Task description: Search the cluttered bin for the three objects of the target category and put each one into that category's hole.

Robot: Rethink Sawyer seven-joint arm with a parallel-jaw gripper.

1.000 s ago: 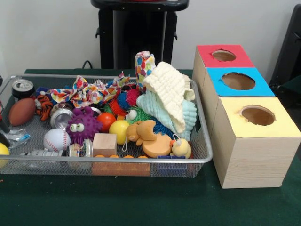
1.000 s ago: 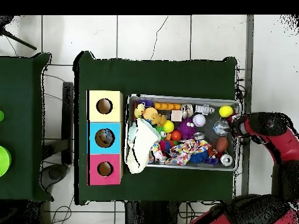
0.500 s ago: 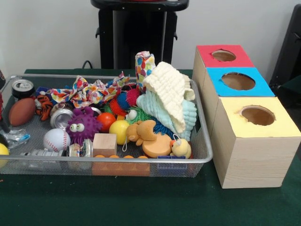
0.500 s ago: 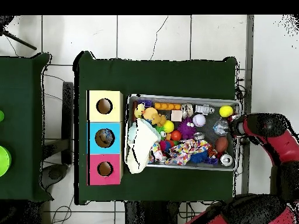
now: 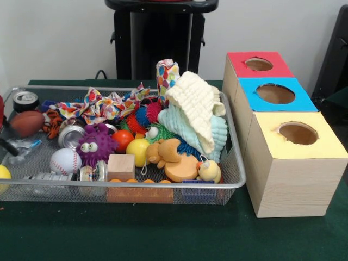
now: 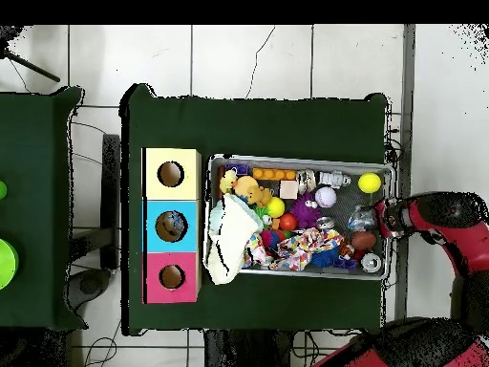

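You have one wire bin (image 5: 235,179) and, beside it, three boxes with one hole each: red (image 5: 259,64), blue (image 5: 275,93) and yellow (image 5: 298,133). In the bin you can count two cans (image 5: 26,100), one baseball (image 5: 65,161), one wooden cube (image 5: 120,166) and two folded cloths (image 5: 197,109).

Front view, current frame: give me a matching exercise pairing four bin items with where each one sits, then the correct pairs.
Items:
1. baseball
2. soda can
3. wooden cube
4. cream cloth

Places:
A. far left corner of the wire bin
B. draped on top of the pile at the bin's right end
C. against the near wall, beside the orange bear
D. in front of the purple googly-eyed toy, slightly to its left

Pairs: 1-D, 2-A, 3-C, 4-B
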